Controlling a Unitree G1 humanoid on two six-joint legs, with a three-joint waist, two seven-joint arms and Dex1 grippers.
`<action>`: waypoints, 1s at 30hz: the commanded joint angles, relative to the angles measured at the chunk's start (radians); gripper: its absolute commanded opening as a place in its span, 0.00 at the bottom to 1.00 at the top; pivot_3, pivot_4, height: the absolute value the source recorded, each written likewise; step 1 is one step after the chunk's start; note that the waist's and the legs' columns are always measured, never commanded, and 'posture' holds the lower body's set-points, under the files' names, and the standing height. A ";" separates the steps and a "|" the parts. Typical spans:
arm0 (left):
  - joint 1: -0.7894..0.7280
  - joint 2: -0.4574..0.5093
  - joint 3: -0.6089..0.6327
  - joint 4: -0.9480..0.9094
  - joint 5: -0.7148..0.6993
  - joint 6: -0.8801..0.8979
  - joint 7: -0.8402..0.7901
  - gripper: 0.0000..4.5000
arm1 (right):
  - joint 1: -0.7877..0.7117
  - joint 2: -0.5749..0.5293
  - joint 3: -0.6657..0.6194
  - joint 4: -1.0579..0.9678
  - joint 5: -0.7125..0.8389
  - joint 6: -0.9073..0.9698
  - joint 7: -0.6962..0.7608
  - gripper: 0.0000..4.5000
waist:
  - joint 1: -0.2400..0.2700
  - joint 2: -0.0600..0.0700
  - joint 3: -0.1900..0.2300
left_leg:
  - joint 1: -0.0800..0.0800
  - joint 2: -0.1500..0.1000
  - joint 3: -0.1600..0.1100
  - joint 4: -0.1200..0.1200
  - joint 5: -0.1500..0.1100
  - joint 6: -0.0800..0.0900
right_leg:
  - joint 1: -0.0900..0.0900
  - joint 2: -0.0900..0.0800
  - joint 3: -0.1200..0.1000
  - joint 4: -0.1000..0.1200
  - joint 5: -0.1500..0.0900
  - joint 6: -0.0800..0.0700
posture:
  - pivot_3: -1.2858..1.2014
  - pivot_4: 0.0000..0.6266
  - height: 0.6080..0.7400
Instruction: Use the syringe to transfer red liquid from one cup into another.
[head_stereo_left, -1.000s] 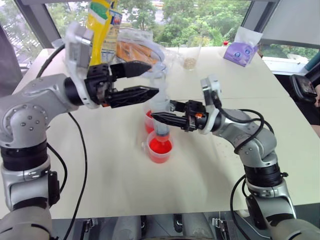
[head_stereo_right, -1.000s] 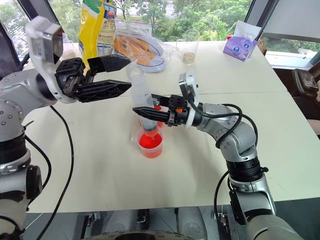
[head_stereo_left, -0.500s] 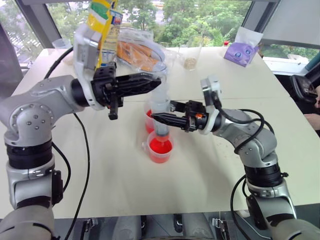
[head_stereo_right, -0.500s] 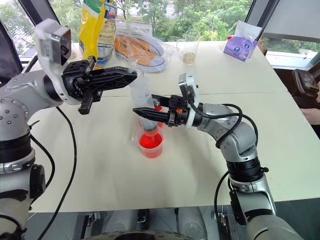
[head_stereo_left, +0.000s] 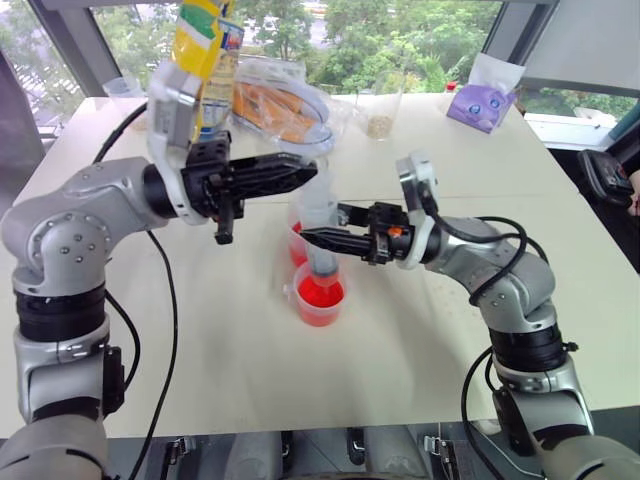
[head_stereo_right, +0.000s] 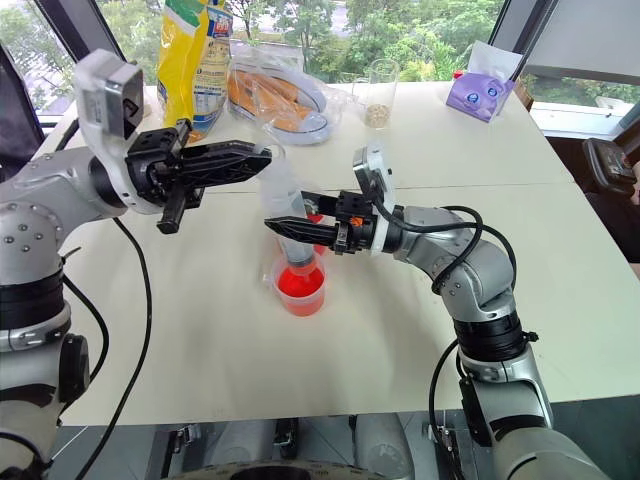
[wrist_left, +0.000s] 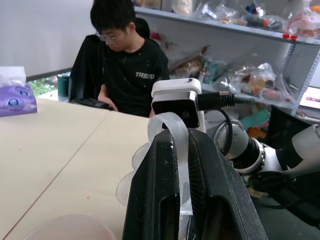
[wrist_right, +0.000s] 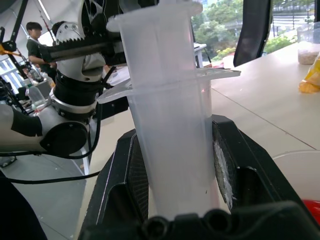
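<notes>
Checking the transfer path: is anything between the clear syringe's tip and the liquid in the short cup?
Nothing visible. The right gripper holds the clear plastic syringe upright by its barrel, its tip inside the short clear cup of red liquid, with the left gripper shut on the plunger top.

yellow bag (head_stereo_left: 198, 45), tissue pack (head_stereo_left: 482, 103), seated person (wrist_left: 131, 70)

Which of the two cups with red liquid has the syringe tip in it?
The shorter cup, nearer the camera; the syringe points into it. The taller cup stands behind.
</notes>
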 joint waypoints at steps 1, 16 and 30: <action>0.025 0.010 -0.044 -0.035 0.012 0.011 -0.018 0.02 | -0.075 0.016 -0.086 -0.065 0.081 -0.006 -0.036 0.31 | 0.000 0.000 0.000 | 0.000 0.000 0.000 0.000 0.000 0.000 | 0.000 0.000 0.000 0.000 0.000 0.000 | 0.52 0.24 1.00; 0.066 0.010 -0.054 -0.091 -0.037 0.040 0.019 0.02 | -0.155 0.025 -0.137 -0.052 0.190 0.072 -0.118 0.31 | 0.000 0.000 0.000 | 0.000 0.000 0.000 0.000 0.000 0.000 | 0.000 0.000 0.000 0.000 0.000 0.000 | 0.52 0.24 1.00; 0.001 0.053 0.028 -0.021 -0.044 0.044 0.078 0.98 | -0.091 0.024 -0.107 -0.074 0.199 0.108 -0.128 0.31 | -0.002 0.000 0.000 | 0.000 0.000 0.000 0.000 0.000 0.000 | 0.000 0.000 0.000 0.000 0.000 0.000 | 0.52 0.24 1.00</action>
